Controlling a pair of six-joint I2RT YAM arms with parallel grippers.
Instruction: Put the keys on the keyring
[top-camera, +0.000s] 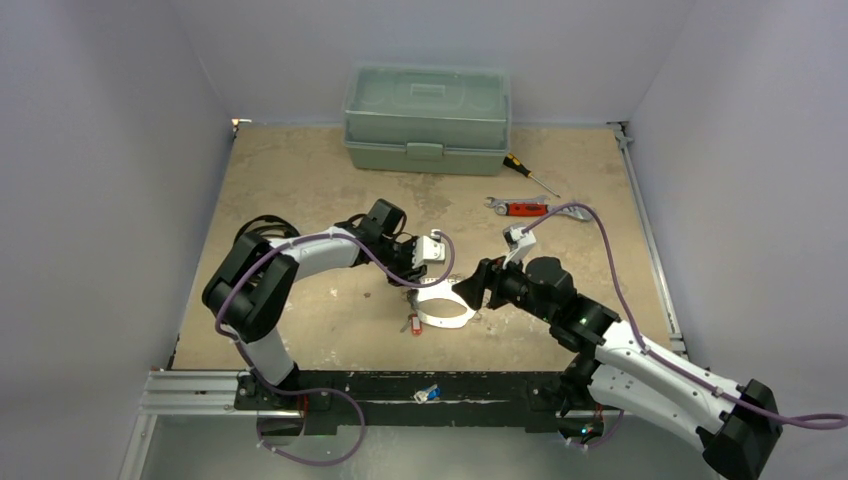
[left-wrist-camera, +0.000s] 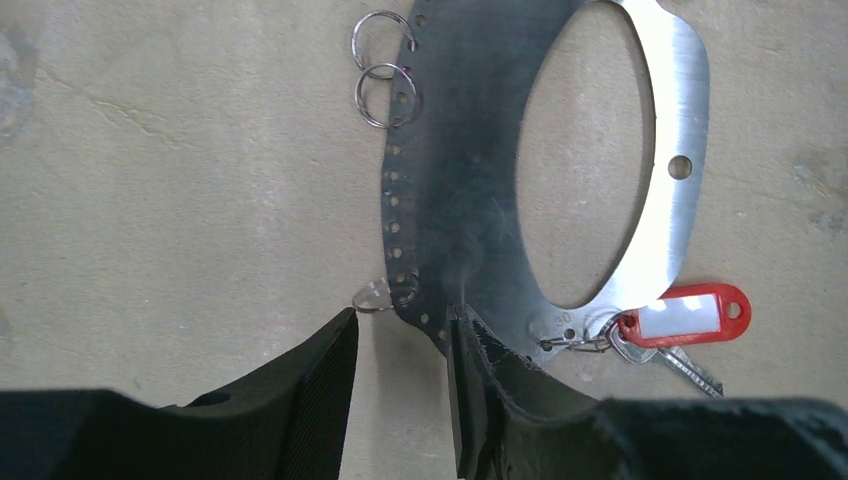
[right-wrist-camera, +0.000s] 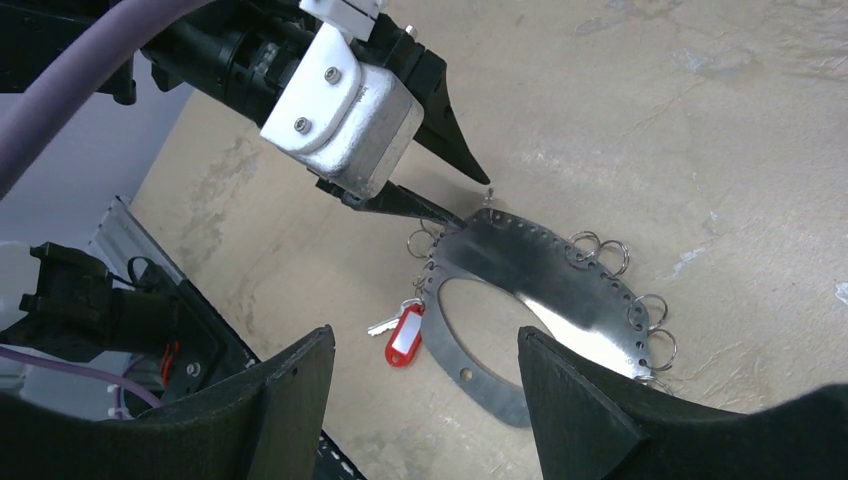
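Tan, scuffed board table (top-camera: 300, 190). A flat, oval, silver metal keyring plate (right-wrist-camera: 500, 255) lies near its middle, between the two grippers. Holes run along the plate's outer edge, and several small silver split rings (left-wrist-camera: 385, 95) hang through them.

Silver key with red plastic tag (left-wrist-camera: 690, 315): hooked to the keyring plate by a small ring and lying on the table just beside the rim.

Silver key with blue plastic tag (top-camera: 428, 393): well apart from the plate, on the black rail (top-camera: 480, 385) at the near edge between the arm bases (too small for detail).

Left gripper (left-wrist-camera: 402, 318): low at the plate's perforated edge, jaws parted, bare table showing in the gap. One finger (left-wrist-camera: 470, 400) overlaps the rim, though I cannot tell if it touches. One split ring sits just ahead of the tips. Nothing is clamped.

Right gripper (right-wrist-camera: 425, 345): hovers over the plate from the opposite side, jaws spread wide, empty.

Far side: pale green plastic toolbox (top-camera: 427, 118), lid down. A yellow-and-black-handled screwdriver (top-camera: 528, 175) and a red-handled silver wrench (top-camera: 518, 207) lie near its right end.
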